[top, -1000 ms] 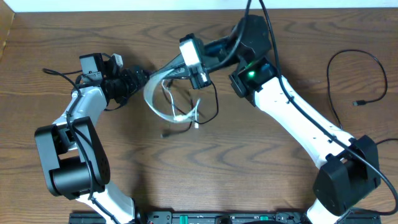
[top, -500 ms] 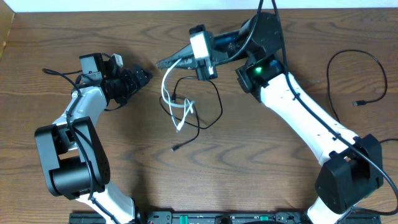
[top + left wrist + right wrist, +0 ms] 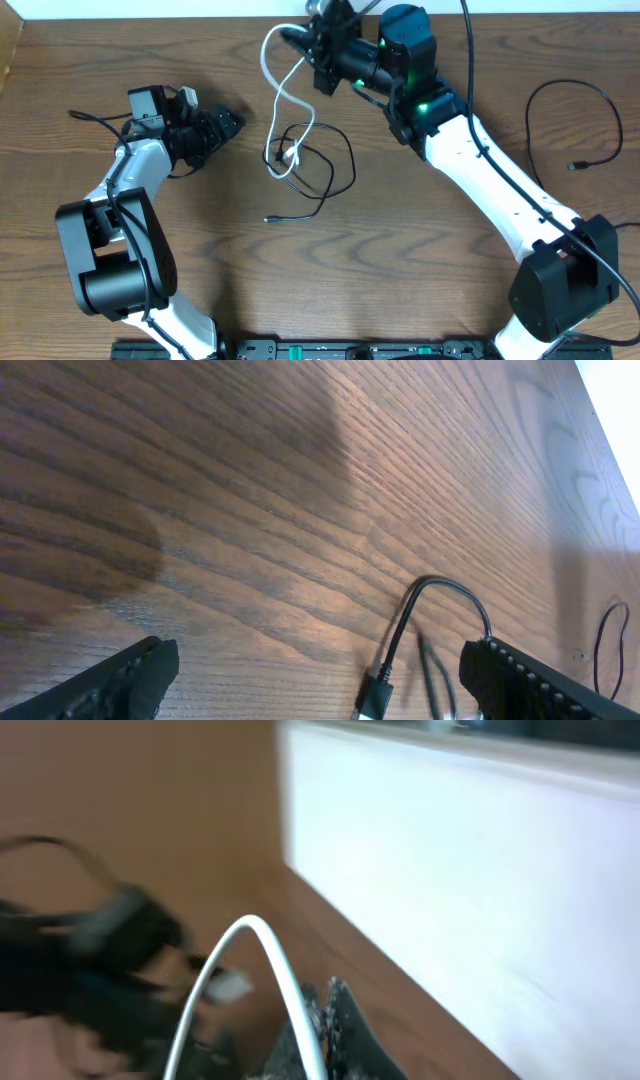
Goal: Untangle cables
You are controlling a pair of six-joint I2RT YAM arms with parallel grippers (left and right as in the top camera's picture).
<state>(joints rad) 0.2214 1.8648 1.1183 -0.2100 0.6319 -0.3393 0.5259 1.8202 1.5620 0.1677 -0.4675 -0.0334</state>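
Overhead: white cable [image 3: 266,60] in right claw [image 3: 292,38], black cable [image 3: 352,165] below.

**White cable held up at one end, black cable looped on the counter**

The white cable [image 3: 265,50] is the thicker of the two. Its upper part is pinched in the closed right tool [image 3: 300,40] above the far side of the counter [image 3: 200,270], where it bows out in a tall arch. In the right wrist view that arch [image 3: 255,930] curves up and back down between the tool's fingers. Below the arch the cable hangs in a wavy line and ends in a small bunch with a white plug [image 3: 290,156], among the black loops. The black cable [image 3: 352,165] lies flat in a few loose, overlapping loops and crosses the white one near that plug. One thin tail runs toward the near side and ends in a small end plug [image 3: 268,218], just clear of the loops
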